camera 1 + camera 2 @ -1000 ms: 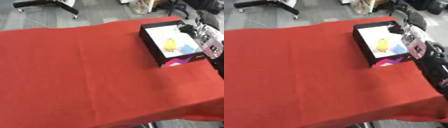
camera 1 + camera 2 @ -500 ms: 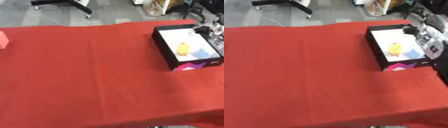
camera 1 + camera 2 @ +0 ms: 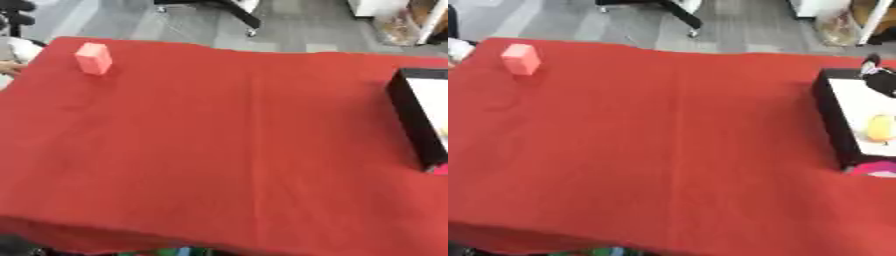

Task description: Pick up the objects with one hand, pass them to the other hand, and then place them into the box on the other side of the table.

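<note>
While the red-clothed worktop (image 3: 227, 150) fills most of both views, a pink block (image 3: 94, 58) stands far left and a black box (image 3: 837, 125) sits at the right edge.

The pink block stands upright on the cloth near the far left corner, well apart from the box. The box has black walls and a white inside, and a yellow object (image 3: 880, 127) lies in it; something pink or magenta (image 3: 875, 168) shows at its near corner, too blurred to name. At the far rim of the box, in the right eye view, a dark shape is probably the right robot hand (image 3: 878, 79), but whether its fingers are spread or curled I cannot tell. The left robot hand shows at the top left corner of the left eye view.
</note>
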Available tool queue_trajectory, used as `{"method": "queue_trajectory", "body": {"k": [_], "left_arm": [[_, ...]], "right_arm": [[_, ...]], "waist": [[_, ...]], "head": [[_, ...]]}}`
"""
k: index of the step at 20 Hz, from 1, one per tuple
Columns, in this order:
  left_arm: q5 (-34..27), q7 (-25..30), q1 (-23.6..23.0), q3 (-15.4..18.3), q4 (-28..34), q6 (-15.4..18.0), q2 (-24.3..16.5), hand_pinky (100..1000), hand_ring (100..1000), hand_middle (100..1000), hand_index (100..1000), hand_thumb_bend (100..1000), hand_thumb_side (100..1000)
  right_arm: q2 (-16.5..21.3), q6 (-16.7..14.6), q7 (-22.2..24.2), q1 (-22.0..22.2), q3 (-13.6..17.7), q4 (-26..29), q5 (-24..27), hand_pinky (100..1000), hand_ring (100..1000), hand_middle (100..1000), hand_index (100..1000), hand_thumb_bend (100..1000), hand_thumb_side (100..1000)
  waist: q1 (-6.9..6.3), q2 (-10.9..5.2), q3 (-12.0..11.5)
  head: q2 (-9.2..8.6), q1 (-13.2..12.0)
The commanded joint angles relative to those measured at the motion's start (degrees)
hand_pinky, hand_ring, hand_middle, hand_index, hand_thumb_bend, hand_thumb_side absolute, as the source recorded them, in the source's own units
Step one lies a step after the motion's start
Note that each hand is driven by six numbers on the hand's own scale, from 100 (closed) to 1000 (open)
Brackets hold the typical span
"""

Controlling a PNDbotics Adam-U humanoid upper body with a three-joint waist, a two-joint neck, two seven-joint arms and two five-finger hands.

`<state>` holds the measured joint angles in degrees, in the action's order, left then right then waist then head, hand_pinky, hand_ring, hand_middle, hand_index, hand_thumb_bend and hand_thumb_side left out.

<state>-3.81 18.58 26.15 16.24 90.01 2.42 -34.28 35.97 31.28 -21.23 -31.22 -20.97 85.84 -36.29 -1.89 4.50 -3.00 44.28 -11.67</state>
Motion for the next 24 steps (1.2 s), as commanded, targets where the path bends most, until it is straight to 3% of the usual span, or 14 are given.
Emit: {"method": "queue_trajectory", "body": {"k": [1,6,9,12,16,17,20,24], "left_arm": [[2.91,-2.98,2.92,-1.23,-3.96,-2.16,-6.74,800,804,788,875,100,643],[7.66,-7.73,7.78,-2.68,-11.68,-6.89,-7.86,829,848,840,907,163,794],[10.67,-10.74,10.10,-2.49,-16.57,-9.90,-7.65,835,848,844,912,208,784],[13.51,-13.58,11.49,-2.45,-21.19,-12.74,-8.41,834,845,841,913,230,790],[17.27,-17.34,13.45,-3.07,-27.30,-16.50,-10.67,829,833,828,907,306,744],[18.14,-18.22,13.90,-3.60,-28.72,-17.37,-11.32,829,829,820,905,366,716],[20.90,-20.98,15.14,-6.10,-33.21,-20.13,-13.18,839,828,819,911,504,655],[24.70,-24.77,16.65,-9.69,-39.38,-22.80,-14.39,843,831,825,918,533,691]], "right_arm": [[-3.37,-2.78,-3.01,-0.33,-3.27,5.59,-3.14,728,901,749,954,202,462],[-11.09,-7.53,-7.76,1.83,-9.09,13.31,-7.89,721,901,738,955,174,463],[-14.74,-10.53,-10.34,4.11,-11.29,18.20,-10.90,716,902,728,957,159,463],[-15.90,-13.37,-9.08,5.80,-10.94,22.81,-13.53,712,903,722,958,142,462],[-15.83,-17.13,-5.52,7.27,-8.60,28.05,-13.40,708,904,715,960,117,462],[-15.89,-17.87,-4.72,7.37,-8.02,28.41,-13.25,707,904,713,960,114,460],[-16.18,-18.86,-3.67,7.33,-7.15,28.71,-13.21,704,904,706,960,103,457],[-16.54,-19.06,-3.86,7.16,-7.34,28.75,-13.50,702,903,700,959,100,457]], "waist": [[0.11,-0.76,0.66],[0.83,0.33,3.29],[1.15,1.44,5.16],[1.19,2.79,6.82],[1.06,4.78,8.43],[1.00,5.25,8.68],[0.79,6.63,9.20],[0.67,8.11,9.56]], "head": [[-0.16,-4.51],[-0.16,-8.46],[-0.16,-10.68],[-0.17,-12.50],[-1.74,-13.42],[-2.14,-13.52],[-3.18,-13.96],[-4.24,-14.93]]}}
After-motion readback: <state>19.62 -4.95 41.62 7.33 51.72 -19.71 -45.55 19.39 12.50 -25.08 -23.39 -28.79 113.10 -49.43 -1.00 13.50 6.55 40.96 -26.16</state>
